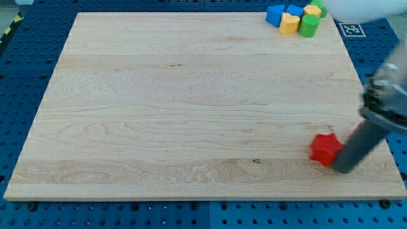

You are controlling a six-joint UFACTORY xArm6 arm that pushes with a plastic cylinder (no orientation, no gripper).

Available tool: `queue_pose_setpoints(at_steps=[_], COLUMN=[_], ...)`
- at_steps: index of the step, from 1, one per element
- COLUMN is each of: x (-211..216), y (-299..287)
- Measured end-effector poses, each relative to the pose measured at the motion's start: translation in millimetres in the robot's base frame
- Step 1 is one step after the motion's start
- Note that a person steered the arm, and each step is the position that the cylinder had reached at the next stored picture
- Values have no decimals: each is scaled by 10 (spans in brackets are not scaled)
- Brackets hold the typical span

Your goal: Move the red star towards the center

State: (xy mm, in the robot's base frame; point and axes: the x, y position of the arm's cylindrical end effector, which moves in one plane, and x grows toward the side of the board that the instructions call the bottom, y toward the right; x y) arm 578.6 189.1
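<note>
The red star [325,148] lies on the wooden board [191,108] near the view's bottom right. My tip [343,169] is down on the board just right of and below the star, touching or almost touching its right side. The dark rod slants up to the view's right, where the arm's body is blurred.
A cluster of blocks sits at the board's top right corner: a blue block [275,14], another blue block [294,9], a yellow block [290,24], a green block [309,25] and a yellow block [313,10]. The board's right edge is close to the tip.
</note>
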Motion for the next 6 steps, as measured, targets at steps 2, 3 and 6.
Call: queue_pose_setpoints(at_steps=[2, 3, 6], x=[-29, -245, -533], y=[129, 86, -1310])
